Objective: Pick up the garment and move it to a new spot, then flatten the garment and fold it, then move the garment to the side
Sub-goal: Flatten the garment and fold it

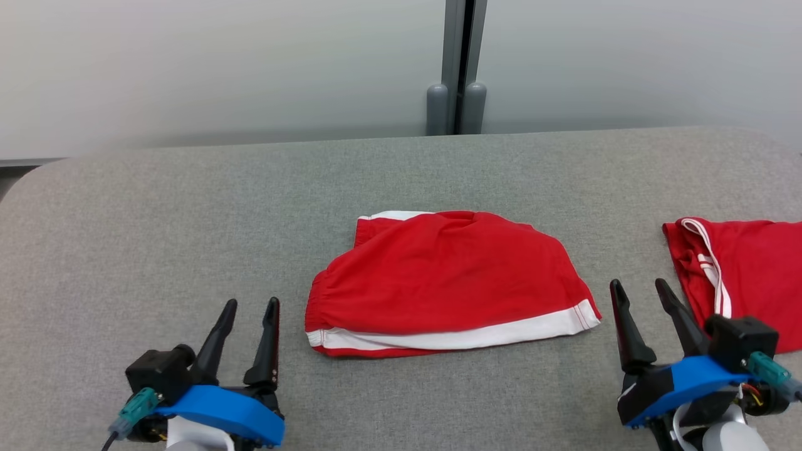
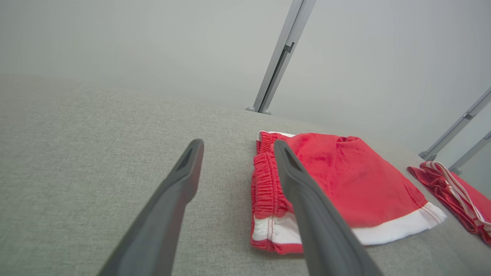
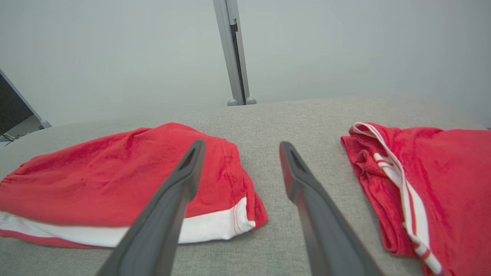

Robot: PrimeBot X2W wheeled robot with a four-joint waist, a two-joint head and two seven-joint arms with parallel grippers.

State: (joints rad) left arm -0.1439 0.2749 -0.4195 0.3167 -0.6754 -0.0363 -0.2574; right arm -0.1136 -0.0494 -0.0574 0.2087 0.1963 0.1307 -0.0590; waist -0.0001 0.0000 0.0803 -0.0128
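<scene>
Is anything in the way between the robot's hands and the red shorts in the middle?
No. Only bare grey surface lies between the red shorts and either the left gripper or the right gripper.

The shorts (image 1: 448,275) are red with a white hem band. The second garment (image 1: 752,269) is red, white-striped. The table covering (image 1: 188,219) is plain grey.

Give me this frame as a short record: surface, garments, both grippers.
surface: grey surface, cloth-covered
centre: red shorts, white trim, lying flat, apparently folded
right edge: second red garment, white stripes, partly cut off
left gripper: open, empty, left of the shorts
right gripper: open, empty, between the garments
</scene>
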